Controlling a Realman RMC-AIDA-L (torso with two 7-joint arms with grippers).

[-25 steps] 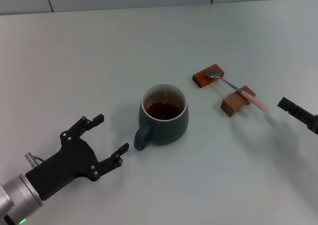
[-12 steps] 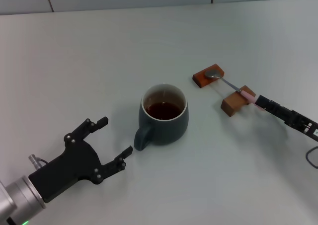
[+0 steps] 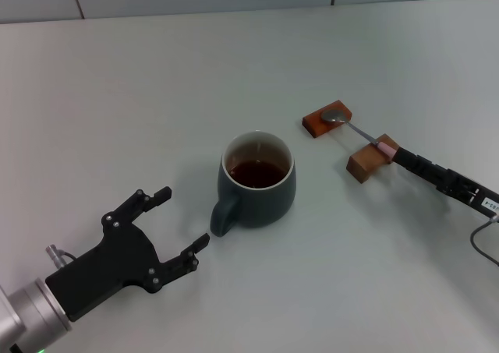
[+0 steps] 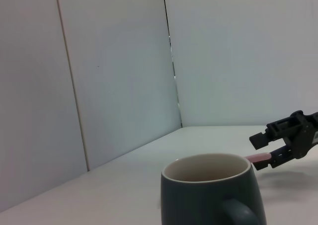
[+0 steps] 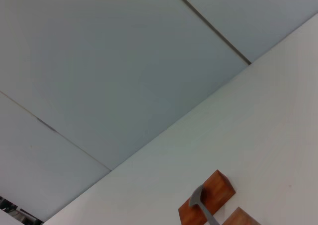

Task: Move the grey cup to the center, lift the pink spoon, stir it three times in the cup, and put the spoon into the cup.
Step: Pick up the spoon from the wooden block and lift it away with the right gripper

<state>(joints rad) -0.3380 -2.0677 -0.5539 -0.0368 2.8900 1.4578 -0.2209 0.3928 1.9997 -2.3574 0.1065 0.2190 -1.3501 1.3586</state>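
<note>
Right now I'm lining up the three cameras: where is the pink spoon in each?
Head view: pink spoon lies across two wooden blocks, right of the grey cup.
Left wrist view: pink handle tip behind the cup.
Right wrist view: only its bowl.
Shared landmark: the blocks.

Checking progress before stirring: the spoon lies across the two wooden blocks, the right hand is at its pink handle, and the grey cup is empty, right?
Not quite. The grey cup holds dark brown liquid, as the head view shows. The spoon does lie across the two wooden blocks, with the right hand at its pink handle.
</note>
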